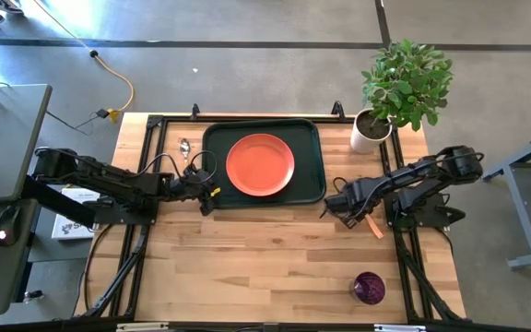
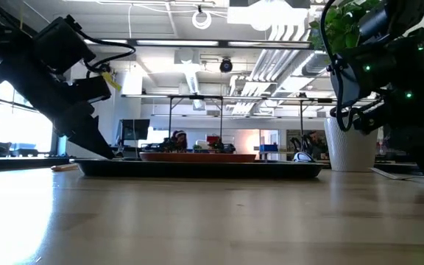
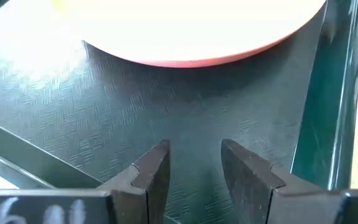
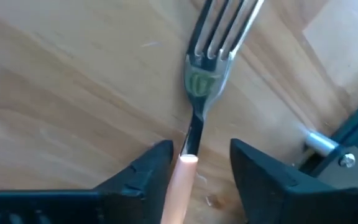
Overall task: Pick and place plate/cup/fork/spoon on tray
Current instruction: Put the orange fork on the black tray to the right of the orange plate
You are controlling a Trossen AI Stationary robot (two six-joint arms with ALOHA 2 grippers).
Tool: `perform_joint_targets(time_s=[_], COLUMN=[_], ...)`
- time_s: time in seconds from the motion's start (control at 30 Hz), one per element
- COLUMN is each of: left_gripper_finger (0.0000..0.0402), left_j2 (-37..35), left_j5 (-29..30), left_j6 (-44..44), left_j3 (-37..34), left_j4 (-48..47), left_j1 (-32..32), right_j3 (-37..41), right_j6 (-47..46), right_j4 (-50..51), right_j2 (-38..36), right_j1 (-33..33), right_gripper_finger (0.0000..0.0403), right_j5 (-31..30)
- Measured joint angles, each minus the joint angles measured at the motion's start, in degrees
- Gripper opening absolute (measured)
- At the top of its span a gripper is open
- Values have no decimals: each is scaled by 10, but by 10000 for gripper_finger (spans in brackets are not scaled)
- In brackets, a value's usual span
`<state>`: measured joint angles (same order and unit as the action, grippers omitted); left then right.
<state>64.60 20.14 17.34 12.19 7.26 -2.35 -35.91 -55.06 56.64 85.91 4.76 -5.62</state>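
Note:
The orange-red plate (image 1: 260,164) lies flat on the dark green tray (image 1: 313,138) at the table's far middle. The spoon (image 1: 184,148) lies on the table just left of the tray. The fork (image 4: 205,74) lies on the table right of the tray, and its orange handle (image 1: 374,227) points toward the right near side. The purple cup (image 1: 369,288) stands near the front right. My left gripper (image 3: 194,163) is open and empty over the tray's left near corner. My right gripper (image 4: 197,158) is open, low over the table, with a finger on each side of the fork's handle. My right gripper stands over the fork's handle (image 4: 184,174) just behind the neck, its fingers lying along the fork. One finger (image 4: 157,163) is close against the handle, but I cannot tell whether it touches. The fork lies on the table.
A white plant pot (image 1: 371,131) with a leafy plant stands at the far right, close behind my right arm. Bare wood lies across the table's near half. Black frame rails run along the left and right sides.

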Motion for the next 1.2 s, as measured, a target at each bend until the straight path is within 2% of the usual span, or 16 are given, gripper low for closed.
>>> perform_joint_targets(time_s=[0.17,0.37,0.53,0.6,0.87,1.0,1.07,1.2], left_gripper_finger=[133,133,133,133,133,133,133,133], left_j2=[0,0,0,0,0,0,0,0], left_j5=[-2,-10,-10,-8,-5,-6,-6,-6], left_j6=[0,0,-11,-12,-9,-5,-5,-5], left_j3=[0,0,0,0,0,0,0,0], left_j4=[0,-1,-1,2,19,17,17,17], left_j1=[0,0,0,0,0,0,0,0], right_j3=[11,66,62,47,-78,-136,-176,-265], right_j6=[62,85,27,7,-53,-93,-66,5], right_j4=[-26,-86,-84,-106,-152,-187,-212,-196], right_j2=[-46,-99,-123,-131,-147,-119,-96,-20], right_j1=[-41,-123,-129,-117,-95,-112,-130,-174], right_gripper_finger=[89,12,17,17,10,15,17,16], right_j5=[11,71,63,12,-101,-104,-99,-111])
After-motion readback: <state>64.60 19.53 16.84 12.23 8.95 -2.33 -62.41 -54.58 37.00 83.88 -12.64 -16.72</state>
